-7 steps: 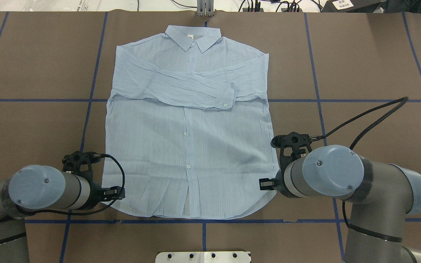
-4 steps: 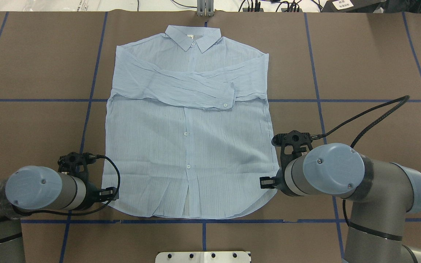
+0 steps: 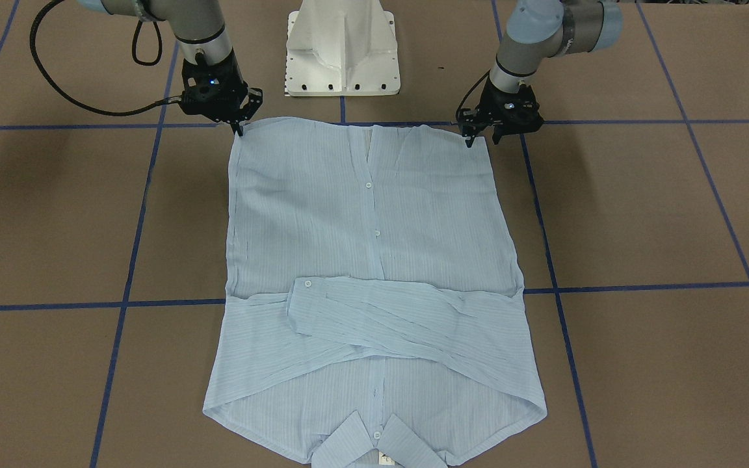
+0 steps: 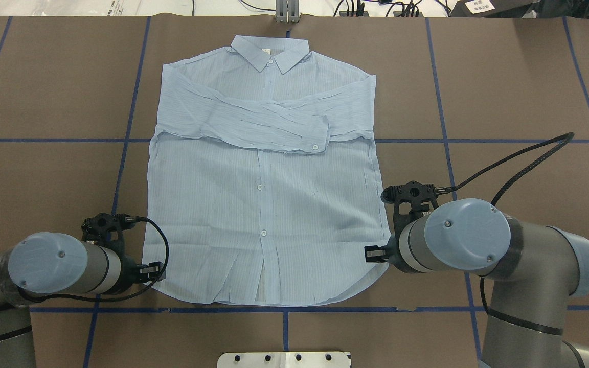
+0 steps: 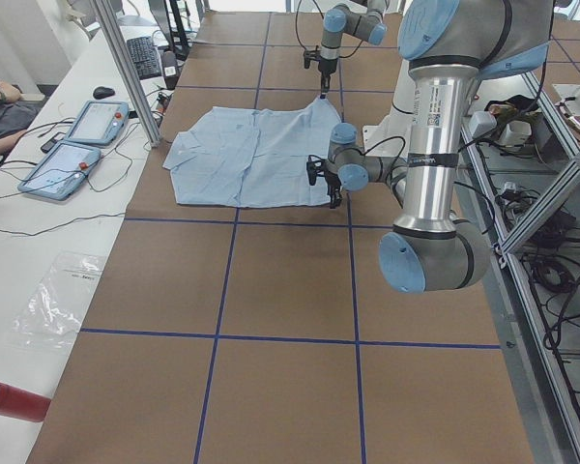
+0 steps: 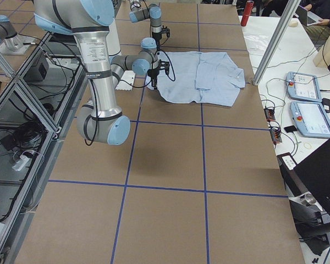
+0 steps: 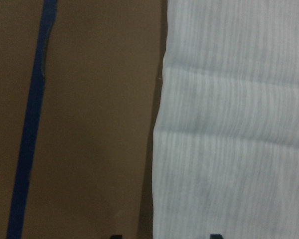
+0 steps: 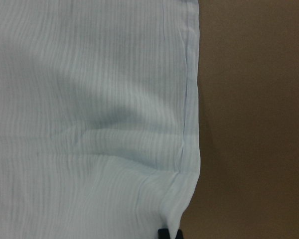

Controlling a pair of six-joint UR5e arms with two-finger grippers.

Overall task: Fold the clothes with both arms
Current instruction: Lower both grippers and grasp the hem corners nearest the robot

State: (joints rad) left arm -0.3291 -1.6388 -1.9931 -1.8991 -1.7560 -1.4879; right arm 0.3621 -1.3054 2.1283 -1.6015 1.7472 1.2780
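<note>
While pinching one near hem corner of the pale blue shirt (image 4: 264, 204) with the right gripper (image 3: 239, 129), fingertips pressed together on the fabric edge, straddling the other near corner with the left gripper (image 3: 482, 138), jaws spread either side of the side edge. Lying flat on the brown table (image 4: 504, 92), collar toward the far side, sleeves crossed over the chest.

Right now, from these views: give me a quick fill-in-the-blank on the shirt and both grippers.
1. The shirt lies flat with both ___ folded across its chest.
2. Its collar points ___ from the robot.
3. The left gripper has its fingers ___, astride the shirt's side edge.
4. The right gripper is ___ on the shirt's edge near the hem.

Missing words: sleeves; away; open; shut
</note>
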